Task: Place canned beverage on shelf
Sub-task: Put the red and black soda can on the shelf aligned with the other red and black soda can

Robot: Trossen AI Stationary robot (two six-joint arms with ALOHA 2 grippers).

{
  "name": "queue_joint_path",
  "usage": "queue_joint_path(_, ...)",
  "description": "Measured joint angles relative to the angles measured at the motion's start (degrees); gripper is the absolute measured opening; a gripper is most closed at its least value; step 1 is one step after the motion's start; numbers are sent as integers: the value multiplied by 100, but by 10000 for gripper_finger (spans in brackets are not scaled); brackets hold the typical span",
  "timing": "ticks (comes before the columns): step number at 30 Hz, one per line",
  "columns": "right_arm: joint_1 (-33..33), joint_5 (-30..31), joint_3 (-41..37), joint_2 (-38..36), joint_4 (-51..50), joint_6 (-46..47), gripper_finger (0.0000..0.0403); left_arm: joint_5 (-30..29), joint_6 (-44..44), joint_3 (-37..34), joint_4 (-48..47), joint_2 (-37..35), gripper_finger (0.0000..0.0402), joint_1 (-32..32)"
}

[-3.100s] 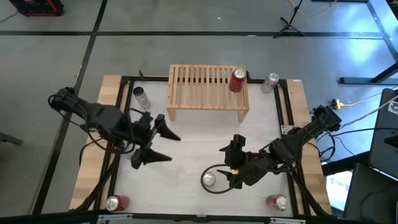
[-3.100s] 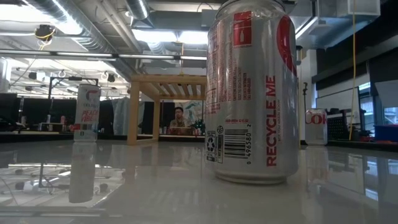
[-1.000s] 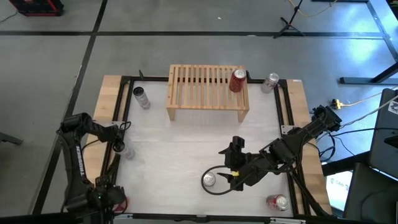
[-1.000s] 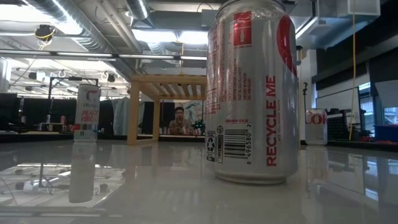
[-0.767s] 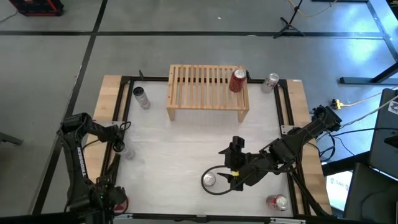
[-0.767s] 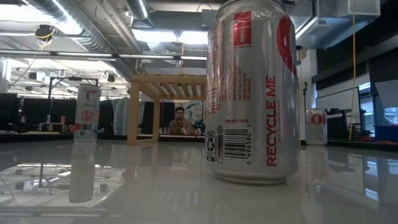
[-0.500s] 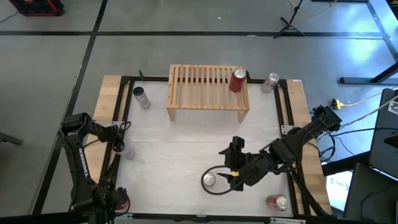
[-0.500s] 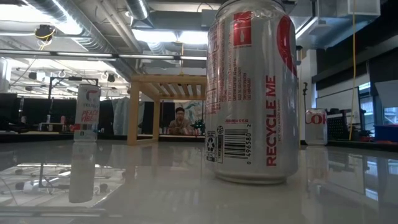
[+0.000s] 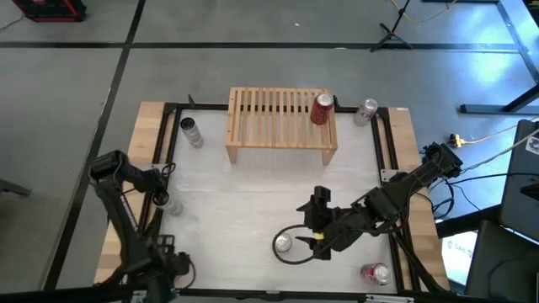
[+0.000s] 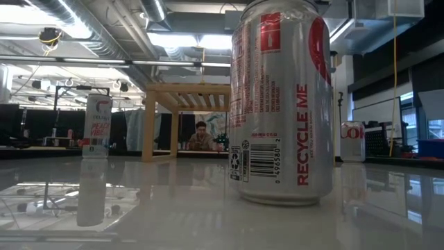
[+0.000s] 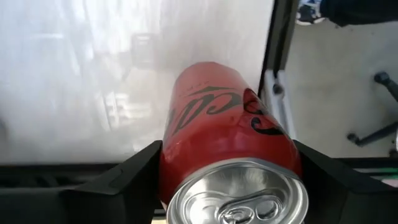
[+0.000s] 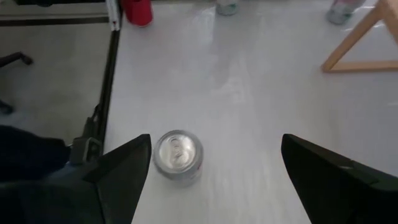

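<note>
Gripping the red can (image 11: 227,134) with the left gripper (image 9: 168,268), right down at the table's (image 9: 253,198) front-left corner. Hugging it on both sides with the fingers (image 11: 124,180), no gap showing either way. Sitting tight against the black rail (image 11: 280,62) there, so barely any room on the outer side, with floor just past it.

Hovering the right gripper (image 9: 305,237) well above the front middle, jaws spread wide. Flanking the silver can (image 9: 284,243) without touching it, and leaving clear daylight only on the right side in the right wrist view.

Leaving lots of bare white top between both arms and the shelf (image 9: 282,118). Standing at the back edge, centred, slats running front to back. Already carrying one shelved can (image 9: 322,109) upright at its right end, near that edge, and leaving the remaining slats free.

Parking a far can (image 9: 366,111) just off the shelf's right leg, a slim can (image 9: 192,132) off its left leg, and a right can (image 9: 376,273) near the front-right corner.

Filling most of the low view's height with the silver can, with the shelf well behind it and a person (image 10: 201,135) sitting in the room beyond.
</note>
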Motion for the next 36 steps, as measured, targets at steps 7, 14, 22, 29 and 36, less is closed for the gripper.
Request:
queue_joint_path(7,313,270,0,0,-28,117,349,-146,2031,790,-984,-4,273,1232)
queue_joint_path(14,303,306,0,0,-33,375,349,-591,4039,1352,-1601,-10,273,2827)
queue_joint_path(22,305,304,0,0,-34,572,349,-1142,5616,1360,-1385,61,273,4139)
queue_joint_path(29,305,414,0,39,-48,595,349,-1056,6835,1360,-1315,578,273,4360)
queue_joint_path(36,214,459,2,204,-42,593,349,-1058,7226,1360,-1188,1040,281,4367)
